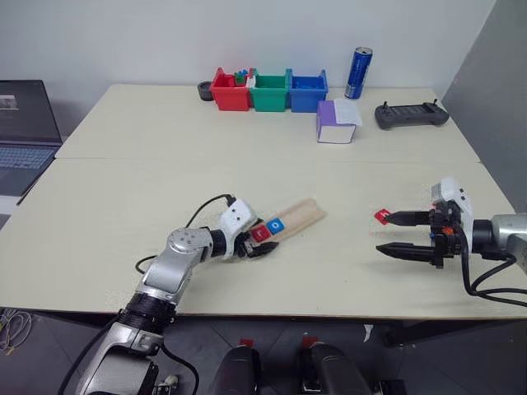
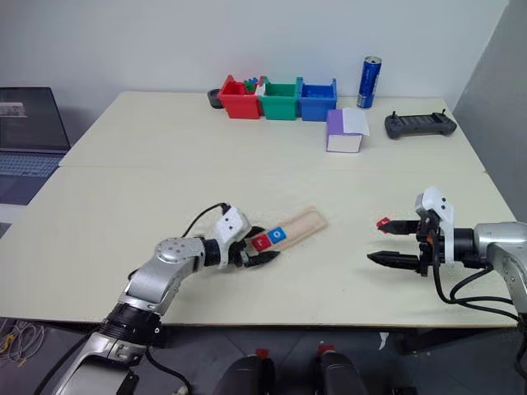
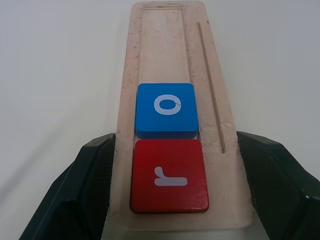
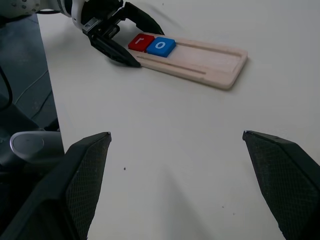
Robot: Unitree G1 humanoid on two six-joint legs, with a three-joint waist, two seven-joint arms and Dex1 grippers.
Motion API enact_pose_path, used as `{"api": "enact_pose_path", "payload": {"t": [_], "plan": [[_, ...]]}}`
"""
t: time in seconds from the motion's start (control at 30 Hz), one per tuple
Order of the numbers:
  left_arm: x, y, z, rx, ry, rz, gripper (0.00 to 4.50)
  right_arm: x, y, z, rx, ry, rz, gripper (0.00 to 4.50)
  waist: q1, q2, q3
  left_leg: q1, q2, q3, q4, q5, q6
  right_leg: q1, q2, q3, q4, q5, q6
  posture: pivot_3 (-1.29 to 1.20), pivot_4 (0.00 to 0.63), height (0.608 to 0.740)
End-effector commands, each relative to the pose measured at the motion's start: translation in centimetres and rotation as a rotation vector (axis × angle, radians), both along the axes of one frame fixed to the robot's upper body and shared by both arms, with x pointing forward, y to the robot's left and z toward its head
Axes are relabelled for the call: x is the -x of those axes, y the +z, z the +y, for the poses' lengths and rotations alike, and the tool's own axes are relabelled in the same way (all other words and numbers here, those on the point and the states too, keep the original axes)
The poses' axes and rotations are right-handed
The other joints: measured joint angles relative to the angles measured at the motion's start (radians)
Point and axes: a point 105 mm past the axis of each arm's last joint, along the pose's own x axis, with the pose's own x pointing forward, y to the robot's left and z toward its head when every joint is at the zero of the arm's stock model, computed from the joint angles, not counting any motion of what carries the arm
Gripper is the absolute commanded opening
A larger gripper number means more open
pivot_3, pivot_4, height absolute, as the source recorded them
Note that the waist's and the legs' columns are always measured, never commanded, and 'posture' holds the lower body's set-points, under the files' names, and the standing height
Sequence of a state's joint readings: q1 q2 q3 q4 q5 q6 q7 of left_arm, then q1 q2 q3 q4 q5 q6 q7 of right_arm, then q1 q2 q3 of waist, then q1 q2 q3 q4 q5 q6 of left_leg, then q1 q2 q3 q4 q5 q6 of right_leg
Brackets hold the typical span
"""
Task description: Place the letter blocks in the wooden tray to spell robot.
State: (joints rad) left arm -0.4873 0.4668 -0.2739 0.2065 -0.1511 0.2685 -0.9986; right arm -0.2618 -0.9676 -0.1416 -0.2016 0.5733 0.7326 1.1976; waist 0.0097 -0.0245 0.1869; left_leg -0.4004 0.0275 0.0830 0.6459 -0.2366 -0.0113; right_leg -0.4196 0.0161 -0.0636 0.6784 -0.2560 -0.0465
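Letter blocks: red r and blue o seated at near end of wooden tray, mid-surface. Left gripper jaws clamped on tray end, moving it. Right gripper jaws spread, empty, beside red block. Next: pick correct letter, seat after o.

Count: three letter blocks visible — one red "r" and one blue "o" in the one wooden tray, plus one red block by the right hand. Two hands, the left hand being the other. Three bins — red, green, blue. One can, one controller, one laptop.
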Motion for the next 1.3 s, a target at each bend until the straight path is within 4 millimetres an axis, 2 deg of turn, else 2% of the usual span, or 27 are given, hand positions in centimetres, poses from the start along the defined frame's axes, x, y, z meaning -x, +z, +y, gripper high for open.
{"api": "enact_pose_path", "payload": {"t": [0.03, 0.23, 0.4, 0.63, 0.97, 1.27, 1.3], "plan": [[0.8, -0.3, -1.7, -0.031, -0.173, 0.008, 3.38, 0.7, 1.3, -0.2, 0.014, 0.001, -0.047, 4.50, 0.001, 0.000, 0.000, 0.000, 0.000, 0.000, 0.000, 0.000, 0.000, 0.000, 0.000, 0.000, 0.000, 0.000, 0.000, 0.00, 0.150, 0.740], [0.0, 0.6, -3.8, -0.013, -0.300, 0.033, 3.38, 1.8, 1.4, -0.9, 0.034, -0.049, -0.057, 4.50, 0.008, 0.000, 0.000, 0.000, 0.000, 0.000, 0.000, 0.000, 0.000, 0.000, 0.000, -0.001, -0.001, 0.000, 0.000, 0.00, 0.150, 0.740], [0.0, 1.3, -4.8, -0.005, -0.386, 0.043, 3.38, 2.4, 1.3, -1.6, 0.044, -0.100, -0.062, 4.50, 0.002, -0.002, 0.001, -0.001, -0.001, -0.001, 0.000, 0.000, 0.000, 0.000, 0.000, -0.002, -0.001, 0.000, 0.000, 0.00, 0.150, 0.740], [-0.1, 1.0, -4.9, -0.028, -0.400, 0.035, 3.38, 2.9, 1.1, -1.7, 0.042, -0.119, -0.058, 4.50, -0.006, -0.003, 0.002, -0.001, -0.001, -0.001, 0.000, 0.000, 0.001, 0.000, 0.000, -0.002, -0.001, 0.000, 0.001, 0.00, 0.150, 0.740], [-0.7, 0.7, -4.4, -0.089, -0.366, -0.027, 3.38, 2.5, 0.8, -1.2, 0.034, -0.102, -0.054, 4.50, -0.009, -0.003, 0.002, -0.001, -0.001, -0.002, 0.000, 0.000, 0.001, 0.000, 0.000, -0.002, -0.001, 0.000, 0.001, 0.00, 0.150, 0.740], [-0.8, 0.8, -4.8, -0.053, -0.321, -0.022, 3.38, 2.2, 0.8, -1.1, 0.035, -0.087, -0.048, 4.50, -0.009, -0.004, 0.002, -0.001, -0.001, -0.002, 0.000, 0.000, 0.001, 0.000, 0.000, -0.002, -0.002, 0.001, 0.002, 0.00, 0.150, 0.740], [-0.7, 1.0, -4.9, -0.041, -0.320, -0.015, 3.73, 2.2, 0.7, -1.0, 0.035, -0.086, -0.047, 4.50, -0.009, -0.004, 0.002, -0.001, -0.001, -0.002, 0.000, 0.000, 0.001, 0.000, 0.000, -0.002, -0.002, 0.001, 0.002, 0.00, 0.150, 0.740]]}}
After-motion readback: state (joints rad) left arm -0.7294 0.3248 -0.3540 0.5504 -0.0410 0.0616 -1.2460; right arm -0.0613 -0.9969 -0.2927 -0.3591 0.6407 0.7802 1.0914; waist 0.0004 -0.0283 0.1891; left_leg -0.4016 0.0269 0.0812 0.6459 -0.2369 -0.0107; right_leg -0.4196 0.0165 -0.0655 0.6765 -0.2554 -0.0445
